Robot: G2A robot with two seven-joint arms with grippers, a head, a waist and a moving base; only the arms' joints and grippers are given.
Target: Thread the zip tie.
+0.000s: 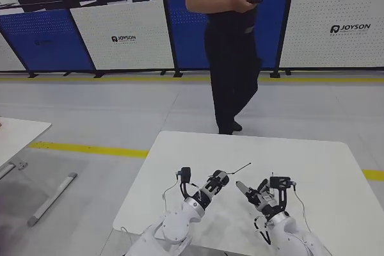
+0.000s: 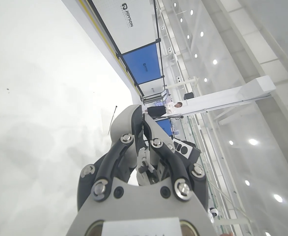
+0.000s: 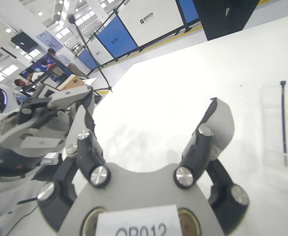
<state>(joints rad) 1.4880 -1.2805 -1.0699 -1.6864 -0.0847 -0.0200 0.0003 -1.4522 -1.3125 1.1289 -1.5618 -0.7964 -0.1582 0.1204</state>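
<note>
Threading isn't done yet, and I'd call it partway. The left claw [image 1: 219,179] is clamped on the held zip tie [image 3: 89,50] near one end, lifted off the bench [image 1: 320,160]. That step I'd call complete. In the right wrist view the held tie ends in its own head just past the claw tips, and a second tie, stuck in that head, runs straight up to its own square head, well clear of the bench. No loop has formed, the second tie's tail tip is in the held tie's head, and nothing touches the free end. The left wrist view agrees: fingers [image 2: 128,121] pressed together, thin strap sticking out beside them. How much of the held tie sits between the pads is hidden. The right claw [image 3: 153,114] is spread wide, holds nothing, and hangs over the bench near the left claw. Left to do, as I judge it: the right claw takes the free head end, and the tail is pulled further through the head slot. The slot is tiny and the strap looks springy, so it could flick out if the grip is off-centre. Count: 3 zip ties, the held one, the one stuck in its head, plus a third zip tie [image 3: 283,121] lying flat and straight on the bench. That one sits off to one side of the right claw, apart from it, head end farther from the robot. 2 claws, 1 bench in use.
</note>
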